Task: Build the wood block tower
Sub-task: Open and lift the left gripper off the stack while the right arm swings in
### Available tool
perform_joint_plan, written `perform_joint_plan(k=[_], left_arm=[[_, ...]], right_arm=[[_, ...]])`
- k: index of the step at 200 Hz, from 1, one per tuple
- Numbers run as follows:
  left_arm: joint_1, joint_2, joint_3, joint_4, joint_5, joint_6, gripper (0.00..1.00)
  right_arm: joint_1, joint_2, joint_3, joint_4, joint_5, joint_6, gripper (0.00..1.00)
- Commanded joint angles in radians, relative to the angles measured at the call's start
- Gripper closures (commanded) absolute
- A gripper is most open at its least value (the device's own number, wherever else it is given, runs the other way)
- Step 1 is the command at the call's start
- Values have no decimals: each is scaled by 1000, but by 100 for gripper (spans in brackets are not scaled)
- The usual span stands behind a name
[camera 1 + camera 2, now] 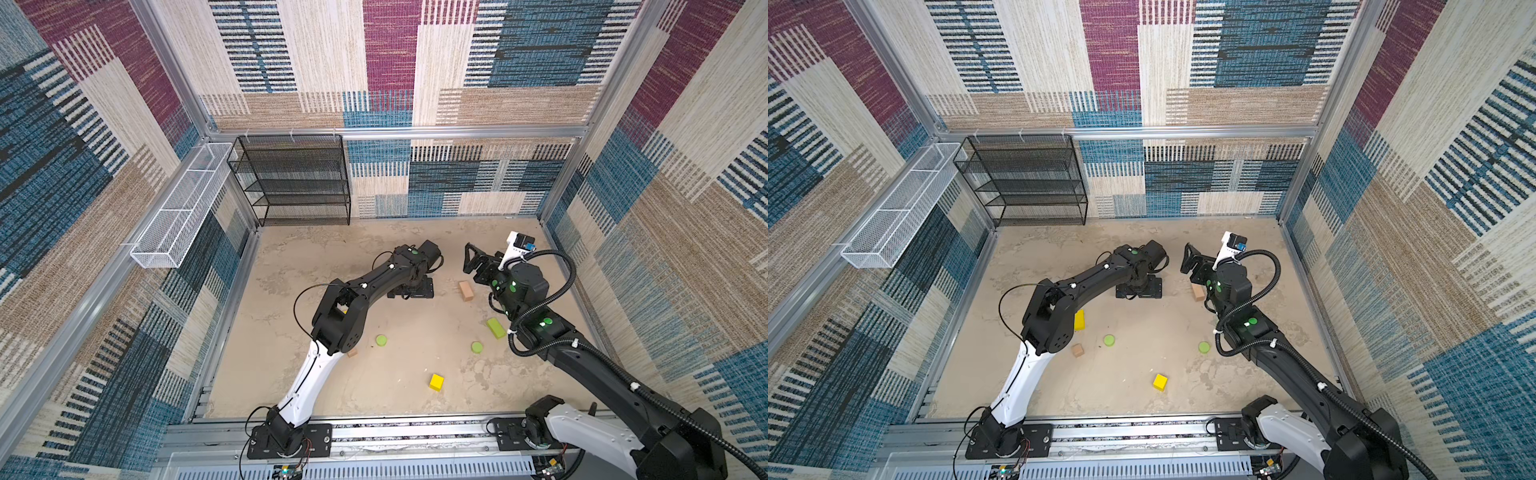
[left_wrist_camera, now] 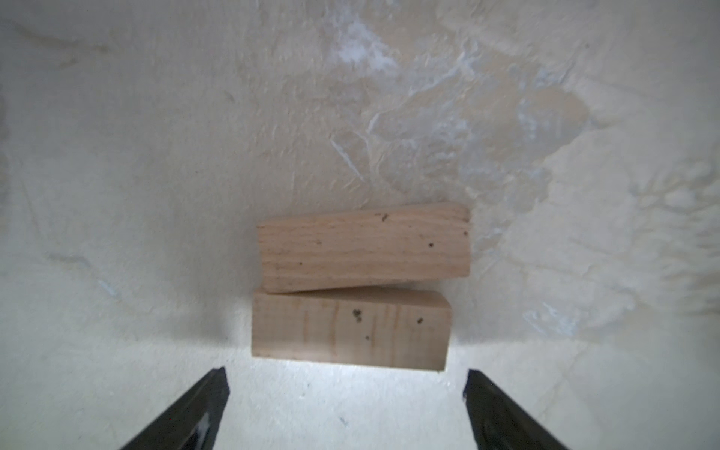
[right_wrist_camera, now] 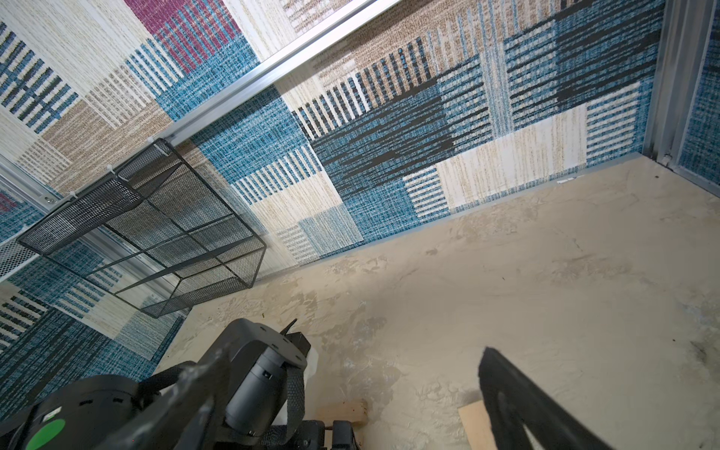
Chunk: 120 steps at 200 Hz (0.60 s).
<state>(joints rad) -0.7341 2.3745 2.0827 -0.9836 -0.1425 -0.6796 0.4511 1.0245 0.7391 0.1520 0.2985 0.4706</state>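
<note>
Axis: we see the nearer tan bar [image 2: 350, 329] and the farther tan bar [image 2: 364, 247] lying long side against long side. Both long axes run across the span between the fingers, the farther one slightly skewed.
Relative to claw: both lie just ahead of the left gripper [image 2: 346, 376], within the width of its fingers and not touching them.
Look: pale bare wood with grain lines and small dark specks.
Left claw: fingers wide apart, empty, pointing down at the floor [image 1: 332, 257].
Place: near the floor's centre, hidden under the left gripper in both top views.
Neighbours: from that gripper, a third tan bar [image 1: 466, 290] at 3 o'clock, its axis roughly 12 to 6; a lime green bar [image 1: 496, 328] at 4 o'clock; a yellow cube [image 1: 436, 382] near 5 o'clock.
Right claw: the right gripper [image 1: 476, 259] is raised at 2 o'clock, spread and empty.
</note>
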Motion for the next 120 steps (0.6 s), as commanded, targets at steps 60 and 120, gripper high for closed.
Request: perform_joint_plan(k=[60, 120], left_arm=[[15, -187, -6, 25, 12, 103, 1], [170, -468, -415, 390, 256, 116, 21]], right_arm=[[-6, 71, 27, 26, -83, -35, 1], [-11, 284, 146, -7, -251, -78, 33]])
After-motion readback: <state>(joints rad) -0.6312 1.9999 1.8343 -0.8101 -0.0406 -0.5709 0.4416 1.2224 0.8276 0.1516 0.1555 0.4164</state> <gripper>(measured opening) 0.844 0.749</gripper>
